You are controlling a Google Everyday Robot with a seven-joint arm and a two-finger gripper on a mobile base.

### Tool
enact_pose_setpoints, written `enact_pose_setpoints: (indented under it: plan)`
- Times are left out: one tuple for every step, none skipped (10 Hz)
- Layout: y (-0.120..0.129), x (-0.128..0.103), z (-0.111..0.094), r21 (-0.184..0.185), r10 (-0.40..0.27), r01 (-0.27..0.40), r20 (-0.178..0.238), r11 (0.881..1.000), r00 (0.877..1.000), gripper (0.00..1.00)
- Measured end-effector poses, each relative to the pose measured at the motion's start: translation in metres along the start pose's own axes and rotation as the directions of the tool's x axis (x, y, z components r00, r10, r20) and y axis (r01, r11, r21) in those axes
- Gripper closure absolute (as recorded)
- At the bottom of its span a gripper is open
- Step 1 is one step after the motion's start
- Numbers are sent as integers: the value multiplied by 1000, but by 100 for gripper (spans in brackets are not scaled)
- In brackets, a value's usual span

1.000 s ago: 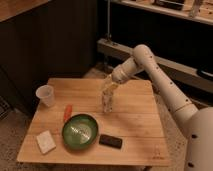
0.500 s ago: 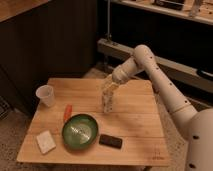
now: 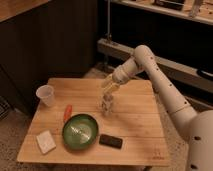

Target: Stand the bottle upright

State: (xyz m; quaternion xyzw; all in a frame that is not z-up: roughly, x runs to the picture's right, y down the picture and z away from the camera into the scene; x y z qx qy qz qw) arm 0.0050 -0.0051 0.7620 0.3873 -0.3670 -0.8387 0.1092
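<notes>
The small slim clear bottle (image 3: 107, 105), pale and speckled, is upright in the air above the wooden table (image 3: 135, 125) near its middle. My gripper (image 3: 108, 89) is directly above the bottle, at its top, at the end of the white arm that reaches in from the right. Whether it still touches the bottle cannot be told.
A translucent white plastic cup (image 3: 46, 95) stands at the table's left. An orange carrot-like object (image 3: 67, 112) lies left of a green bowl (image 3: 80, 131). A white sponge-like block (image 3: 45, 141) sits at the front left, a black phone (image 3: 110, 141) right of the bowl. Dark cabinets and a shelf stand behind.
The gripper is open wider over the bottle's top than before. The bottle has moved down.
</notes>
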Motion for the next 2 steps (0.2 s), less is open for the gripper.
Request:
enact_pose_setpoints:
  plan:
    - [0, 0, 0, 1, 0, 0, 1, 1000, 1000, 54]
    - [-1, -1, 1, 2, 1, -1, 2, 1000, 1000, 47]
